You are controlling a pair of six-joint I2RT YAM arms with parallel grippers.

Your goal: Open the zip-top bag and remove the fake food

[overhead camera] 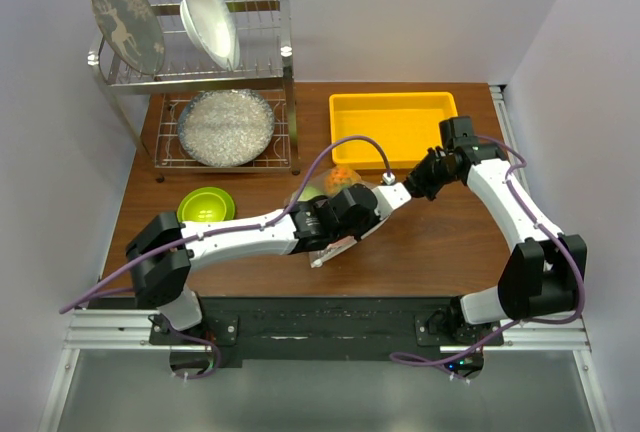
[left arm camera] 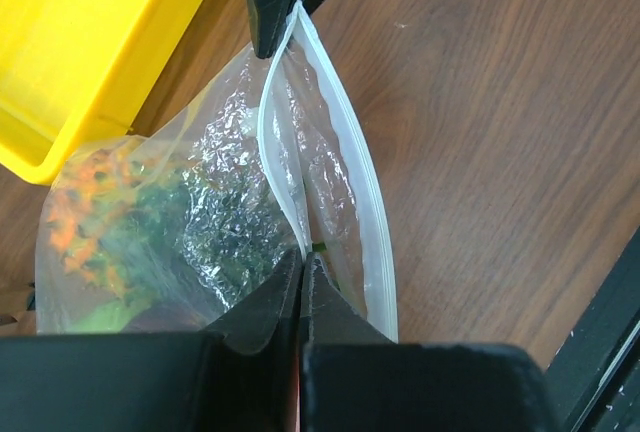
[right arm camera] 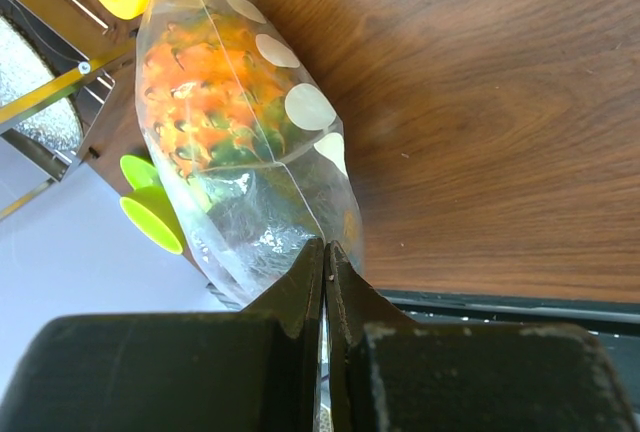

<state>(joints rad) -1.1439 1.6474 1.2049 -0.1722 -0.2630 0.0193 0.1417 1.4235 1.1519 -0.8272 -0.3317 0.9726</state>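
The left arm (overhead camera: 240, 237) and right arm (overhead camera: 515, 207) have white links, black joints and purple cables (overhead camera: 350, 138). The left claw (left arm camera: 302, 257) and right claw (right arm camera: 326, 249) are black, seemingly matte.

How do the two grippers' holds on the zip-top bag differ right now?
The left gripper pinches only one lip of the zip-top bag; the right gripper pinches where both lips meet. The left gripper sits partway along the zip strip, the right gripper at its end. Both are shut on the bag, whose mouth gapes between them.
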